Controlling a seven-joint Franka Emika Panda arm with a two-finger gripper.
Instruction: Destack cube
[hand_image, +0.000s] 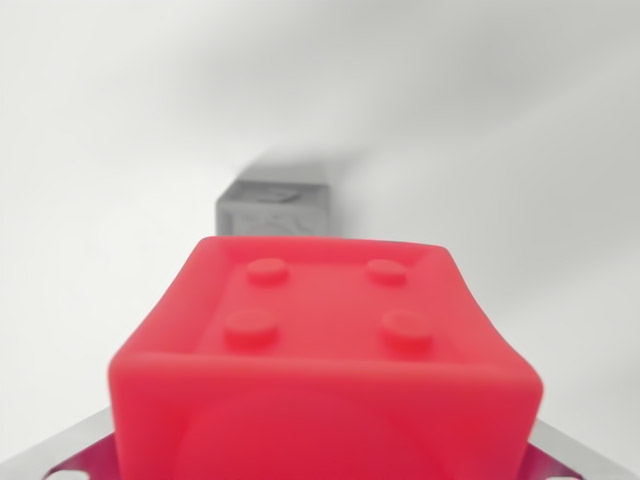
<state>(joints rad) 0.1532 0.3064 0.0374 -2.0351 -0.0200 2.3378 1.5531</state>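
White surface; red cube (325, 350) fills foreground, grey cube (272, 208) behind.

1. I can read no text, number or brand anywhere.
2. The red cube (325, 360) close before me carries four round studs on top, no lettering.
3. The grey cube (272, 207) behind it shows dark marks, too blurred to read.

Red cube (325, 360) blurred up close, bottom cut by lower edge, hiding lower part of grey block (273, 208) behind; metal corners (75, 450) barely show, jaws' state unreadable.
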